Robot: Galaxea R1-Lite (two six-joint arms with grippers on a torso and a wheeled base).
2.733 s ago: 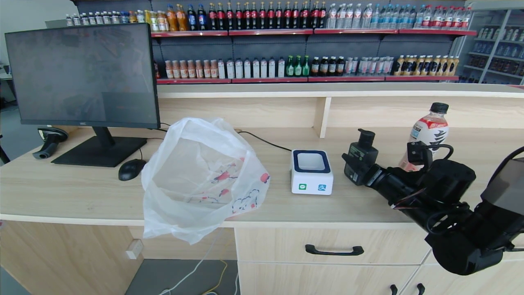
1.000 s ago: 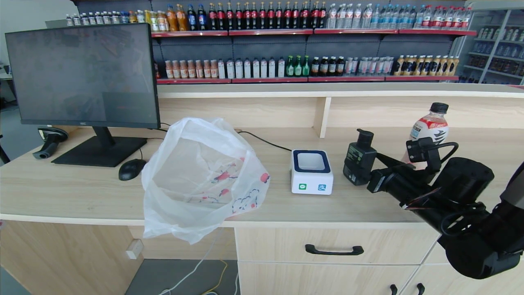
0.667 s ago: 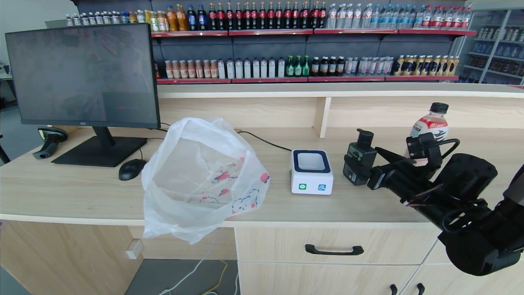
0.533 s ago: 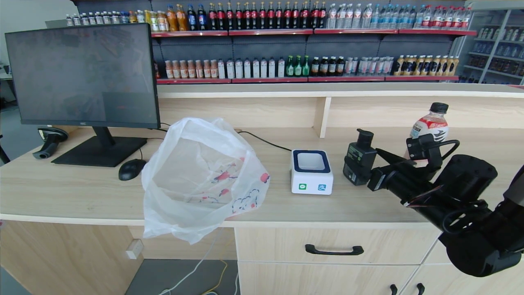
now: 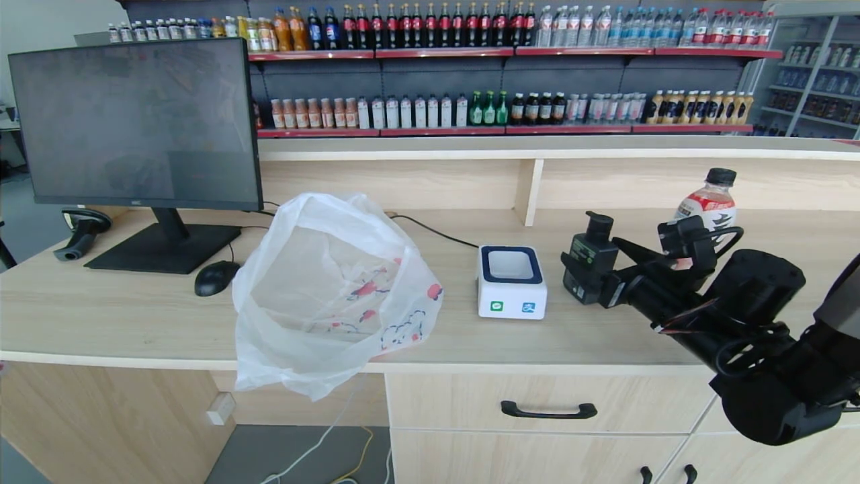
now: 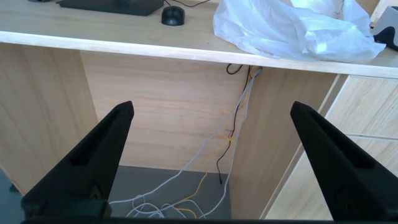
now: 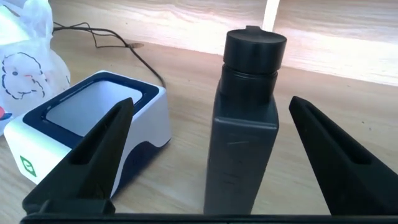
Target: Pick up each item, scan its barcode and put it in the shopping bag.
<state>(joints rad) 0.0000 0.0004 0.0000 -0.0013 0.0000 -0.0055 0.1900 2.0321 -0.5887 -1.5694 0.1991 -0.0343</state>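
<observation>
Right claw had edged closer to the black bottle — upright on the counter beside the scanner — which stood dead ahead between its wide-apart jaws.

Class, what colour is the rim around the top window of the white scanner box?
Dark blue; the scanner box shows best in the right wrist view.
</observation>
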